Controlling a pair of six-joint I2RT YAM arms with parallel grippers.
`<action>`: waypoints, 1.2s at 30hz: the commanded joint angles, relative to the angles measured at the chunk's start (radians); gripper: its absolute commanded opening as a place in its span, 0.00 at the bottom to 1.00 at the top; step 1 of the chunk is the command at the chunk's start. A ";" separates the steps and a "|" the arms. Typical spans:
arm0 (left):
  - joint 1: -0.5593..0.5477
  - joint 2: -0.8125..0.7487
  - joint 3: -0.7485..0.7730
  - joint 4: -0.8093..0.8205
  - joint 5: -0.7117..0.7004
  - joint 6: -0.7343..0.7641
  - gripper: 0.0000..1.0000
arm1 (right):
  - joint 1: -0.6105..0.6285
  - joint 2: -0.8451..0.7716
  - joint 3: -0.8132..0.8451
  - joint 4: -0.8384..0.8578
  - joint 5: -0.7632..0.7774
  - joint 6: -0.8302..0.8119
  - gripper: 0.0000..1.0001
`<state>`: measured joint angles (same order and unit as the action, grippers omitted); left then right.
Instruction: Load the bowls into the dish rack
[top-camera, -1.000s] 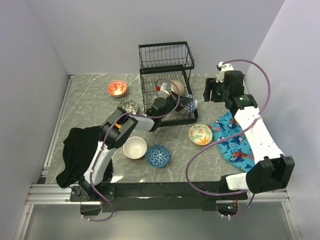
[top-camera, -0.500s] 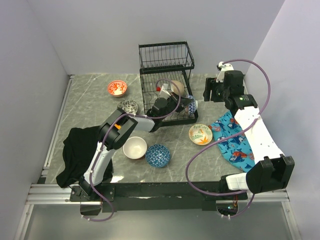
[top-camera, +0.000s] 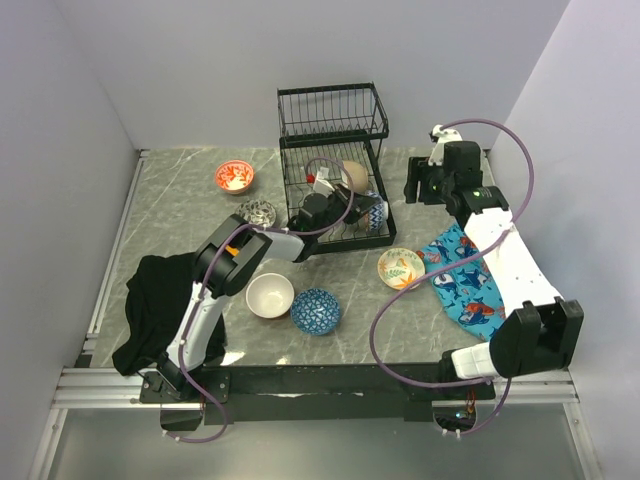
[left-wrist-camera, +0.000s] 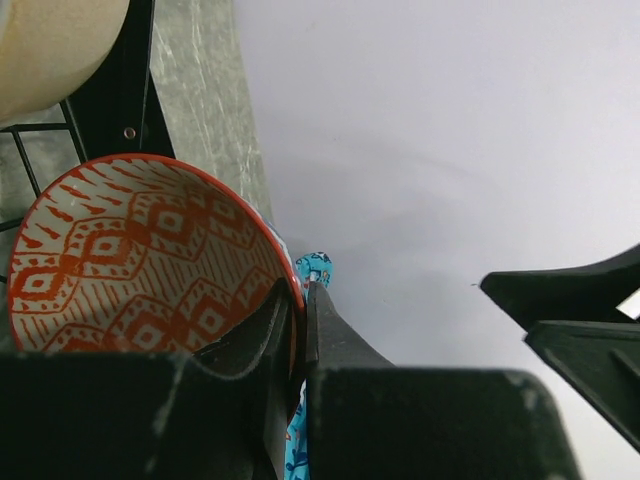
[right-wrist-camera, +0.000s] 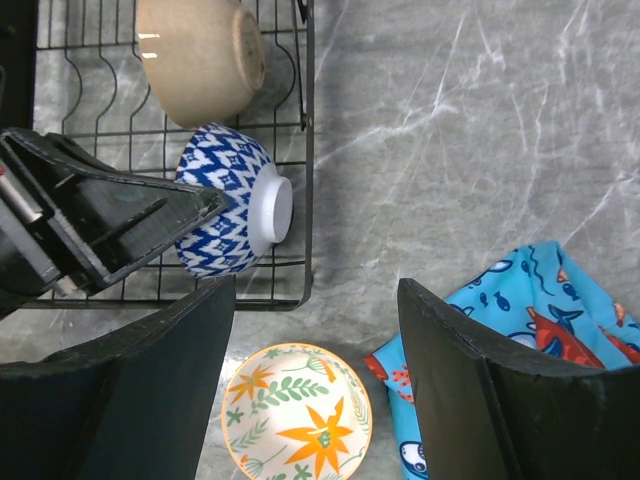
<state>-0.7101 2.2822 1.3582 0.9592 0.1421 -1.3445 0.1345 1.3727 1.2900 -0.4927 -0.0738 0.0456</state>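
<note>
The black wire dish rack (top-camera: 332, 110) stands at the back centre. A beige bowl (top-camera: 354, 175) lies on its side in the lower tray and also shows in the right wrist view (right-wrist-camera: 200, 60). My left gripper (top-camera: 345, 210) reaches into the lower tray, shut on the rim of a bowl (right-wrist-camera: 225, 215) that is blue-and-white outside and red-orange patterned inside (left-wrist-camera: 140, 260). This bowl stands on edge at the tray's right side. My right gripper (right-wrist-camera: 315, 390) is open and empty, hovering above the table behind an orange-flower bowl (right-wrist-camera: 295, 415) and to the right of the rack.
On the table are a white bowl (top-camera: 270, 296), a dark blue bowl (top-camera: 316, 311), a red bowl (top-camera: 234, 177) and a grey patterned bowl (top-camera: 257, 213). A black cloth (top-camera: 160, 305) lies at the left. A blue whale-print cloth (top-camera: 470, 280) lies at the right.
My left gripper and its bowl have shifted slightly left and deeper into the lower tray. My right gripper has moved a little toward the back left.
</note>
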 joint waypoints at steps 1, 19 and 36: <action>-0.005 0.023 -0.001 -0.056 0.016 0.001 0.04 | -0.007 0.023 0.048 0.042 -0.014 0.017 0.74; -0.029 0.079 0.071 0.036 0.028 -0.140 0.02 | -0.007 0.022 0.046 0.016 -0.006 -0.001 0.73; 0.012 0.019 0.114 0.078 0.120 0.022 0.49 | -0.007 0.042 0.071 0.036 -0.014 0.022 0.73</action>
<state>-0.7227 2.3688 1.4288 0.9829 0.2062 -1.4216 0.1345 1.4071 1.2964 -0.4938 -0.0799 0.0589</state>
